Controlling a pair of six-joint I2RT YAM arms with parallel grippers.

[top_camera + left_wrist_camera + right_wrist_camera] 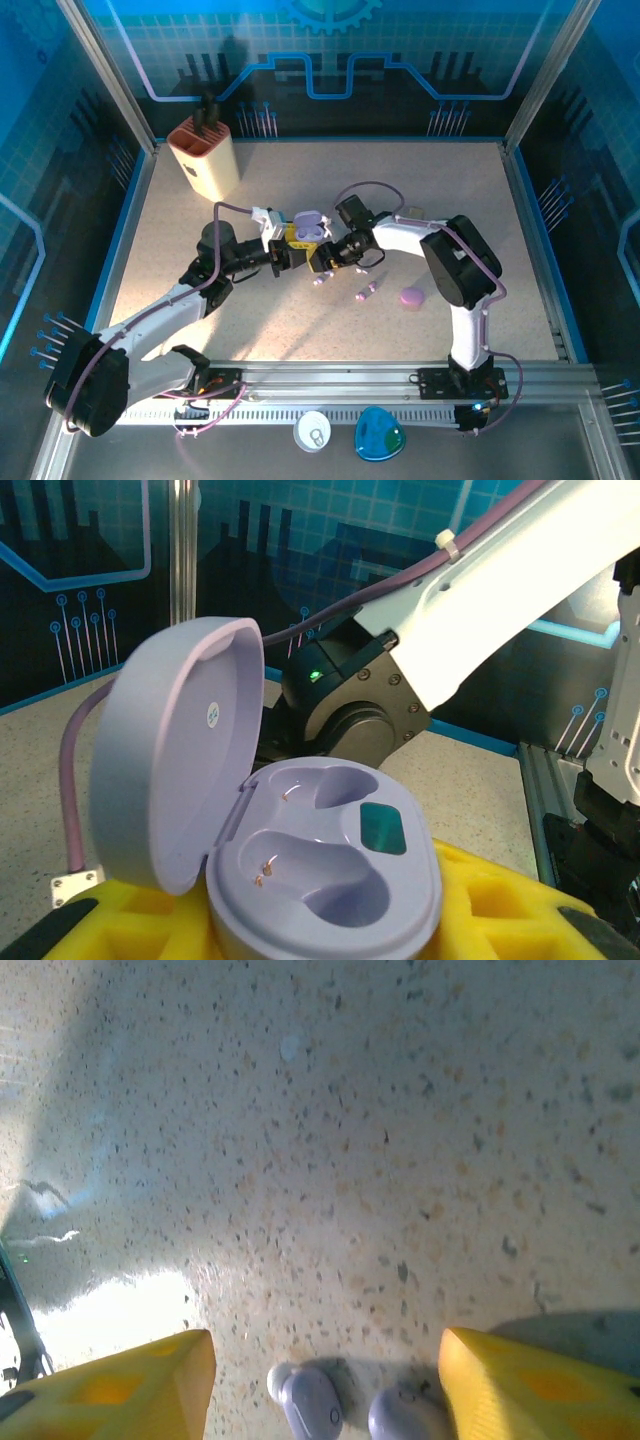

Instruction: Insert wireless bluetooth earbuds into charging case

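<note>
Picking the earbuds [310,1400] off the table [350,1110]: your right gripper [322,1350] stands open astride two, so centre on one before pinching. Left gripper [287,255] clamps the open charging case [330,880]; hold it level.

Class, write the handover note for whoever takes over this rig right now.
Left claw: shut on the lavender case, lid open, both wells empty.
Right claw: open, low over the table, its fingers either side of two lavender earbuds.
Loose earbuds lie nearby on the table.
Done: case held open.
Left: grasp each bud and seat it in a well.
</note>
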